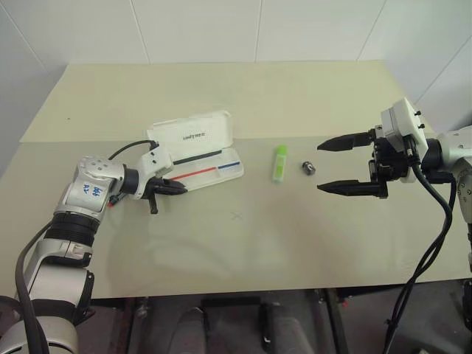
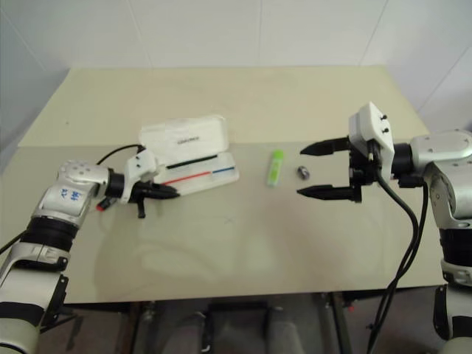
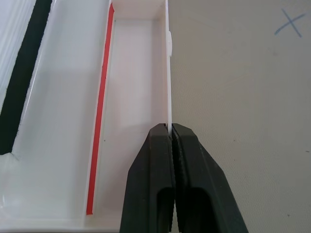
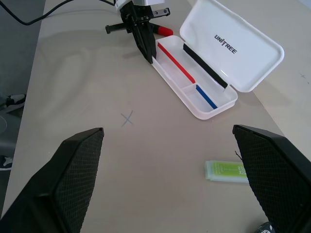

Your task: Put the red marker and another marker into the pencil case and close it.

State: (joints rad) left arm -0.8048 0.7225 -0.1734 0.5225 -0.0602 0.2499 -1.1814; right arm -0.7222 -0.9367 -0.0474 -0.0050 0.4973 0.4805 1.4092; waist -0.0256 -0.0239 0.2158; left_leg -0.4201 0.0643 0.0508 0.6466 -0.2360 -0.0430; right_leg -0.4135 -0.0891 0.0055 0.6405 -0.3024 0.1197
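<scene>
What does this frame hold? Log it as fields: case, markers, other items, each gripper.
case: white pencil case, lid open, on the table
green marker: lying on the table right of the case, not in it
red marker: red cap visible behind the left gripper, outside the case
other: small dark cylinder beside the green marker
left gripper: shut on the case's front wall
right gripper: open, empty

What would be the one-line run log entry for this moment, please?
left gripper: shut on white plastic pencil case front wall | lid: open | right gripper: open, empty | stubby light-green marker: on table
</scene>
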